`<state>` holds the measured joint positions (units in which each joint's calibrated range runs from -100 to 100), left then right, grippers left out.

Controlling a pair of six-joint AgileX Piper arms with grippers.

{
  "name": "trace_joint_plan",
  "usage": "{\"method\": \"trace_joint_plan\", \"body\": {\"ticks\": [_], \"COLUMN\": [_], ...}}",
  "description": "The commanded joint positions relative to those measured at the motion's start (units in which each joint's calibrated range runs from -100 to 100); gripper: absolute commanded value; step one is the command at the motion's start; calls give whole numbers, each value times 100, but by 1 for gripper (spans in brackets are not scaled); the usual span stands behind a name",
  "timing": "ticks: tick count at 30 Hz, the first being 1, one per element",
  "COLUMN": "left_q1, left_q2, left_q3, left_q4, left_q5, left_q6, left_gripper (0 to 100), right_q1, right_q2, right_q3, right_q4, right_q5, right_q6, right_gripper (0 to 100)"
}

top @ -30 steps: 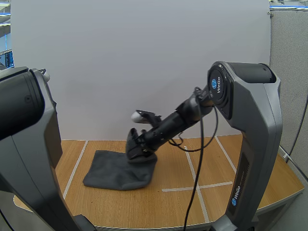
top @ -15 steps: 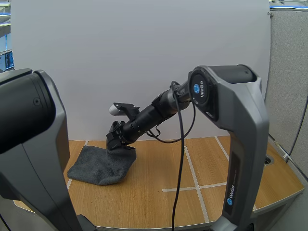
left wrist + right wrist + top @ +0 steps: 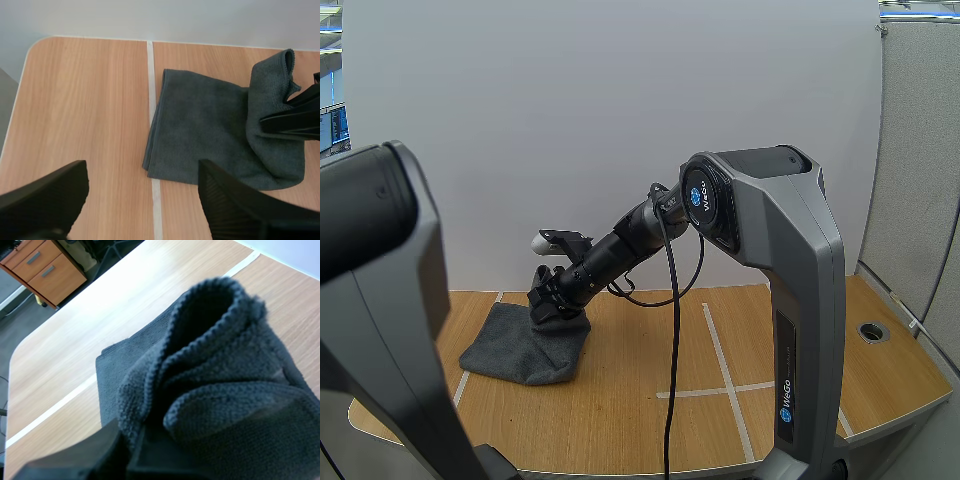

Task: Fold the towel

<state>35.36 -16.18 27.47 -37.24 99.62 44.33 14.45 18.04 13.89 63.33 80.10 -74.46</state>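
High view has the right gripper (image 3: 548,305) pinching a raised fold of the dark grey cloth towel (image 3: 520,352), which lies at the left of the wooden table (image 3: 640,430). The left gripper (image 3: 142,172) hovers over it, fingers spread.

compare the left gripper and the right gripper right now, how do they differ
The left gripper is open and holds nothing; the right gripper is shut on the towel. The left hangs above the table; the right is down at the towel's raised edge. Both are black two-finger grippers.
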Motion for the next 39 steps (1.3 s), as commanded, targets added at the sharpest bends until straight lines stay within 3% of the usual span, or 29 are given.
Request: {"method": "trace_joint_plan", "body": {"ticks": [1,8,9,11,14,15,34,39], "left_q1": [12,12,12,12,12,12,12,12], "left_q2": [463,397,397,397,397,397,397,397], "left_q3": [197,194,194,194,194,194,194,194], "left_q4": [-51,-26,-15,-17,-17,-17,-17,-17], "left_q5": [38,38,38,38,38,38,38,38], "left_q6": [91,48,48,17,18,18,18,18], "left_gripper": [100,100,100,100,100,100,100,100], "right_q1": [190,397,406,412,412,412,405,362], "right_q2": [-18,-8,-8,-8,-8,-8,-913,-1136], "right_q3": [-44,-44,-44,-44,-44,-44,-44,-44], "right_q4": [12,2,2,15,27,27,111,-179], "right_q5": [-580,-1039,-1039,-1055,-1088,-1088,-1151,-1221], "right_q6": [-1,-1,-1,-1,-28,-28,21,104], "right_gripper": [0,0,5,30,88,100,100,100]}}
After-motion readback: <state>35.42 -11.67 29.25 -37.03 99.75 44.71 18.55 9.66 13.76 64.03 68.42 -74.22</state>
